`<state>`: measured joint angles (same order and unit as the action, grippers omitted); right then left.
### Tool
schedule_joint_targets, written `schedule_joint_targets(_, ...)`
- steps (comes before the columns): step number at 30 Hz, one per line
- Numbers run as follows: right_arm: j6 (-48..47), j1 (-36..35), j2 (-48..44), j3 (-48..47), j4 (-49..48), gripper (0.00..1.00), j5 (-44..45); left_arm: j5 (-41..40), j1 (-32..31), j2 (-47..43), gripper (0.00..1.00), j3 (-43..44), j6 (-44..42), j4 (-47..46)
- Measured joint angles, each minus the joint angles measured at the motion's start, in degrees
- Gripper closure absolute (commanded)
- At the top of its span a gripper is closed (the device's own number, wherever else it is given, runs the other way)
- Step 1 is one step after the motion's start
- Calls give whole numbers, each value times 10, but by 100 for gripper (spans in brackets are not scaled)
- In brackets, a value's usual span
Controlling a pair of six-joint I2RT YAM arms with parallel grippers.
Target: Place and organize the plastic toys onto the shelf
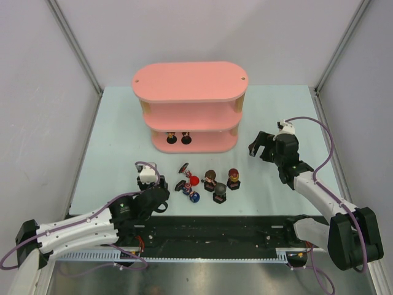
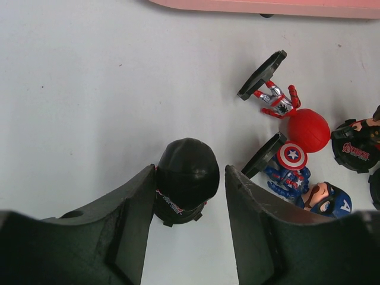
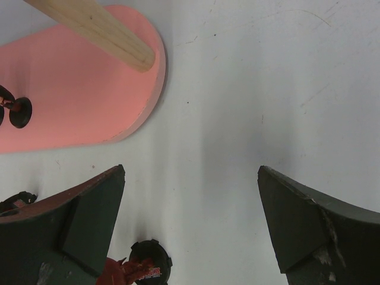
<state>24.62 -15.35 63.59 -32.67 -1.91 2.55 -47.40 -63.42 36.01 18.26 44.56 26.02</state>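
Observation:
The pink shelf (image 1: pixel 189 83) stands at the back, with two toys (image 1: pixel 178 138) on its bottom board. In the left wrist view my left gripper (image 2: pixel 190 169) is open around an upright black-headed toy (image 2: pixel 187 172); the left finger touches it and a thin gap shows at the right finger. A red-headed toy (image 2: pixel 307 129) and a blue shield toy (image 2: pixel 297 172) lie toppled to its right. A dark-haired toy (image 1: pixel 210 179), a red-gold one (image 1: pixel 233 178) and a grey-black one (image 1: pixel 220 193) stand mid-table. My right gripper (image 1: pixel 261 147) is wide open over bare table right of the shelf.
In the right wrist view the shelf's bottom board (image 3: pixel 89 89) and a wooden post (image 3: pixel 95 27) are at upper left. A red toy on a black base (image 3: pixel 148 264) sits by the left finger. A black rail (image 1: pixel 215 236) runs along the near edge. White walls enclose the table.

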Motion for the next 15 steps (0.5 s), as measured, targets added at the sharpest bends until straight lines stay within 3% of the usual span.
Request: schedule_joint_targets(15,0,1,1,0,0,0,0,0,0,11,54,1,-2,-8)
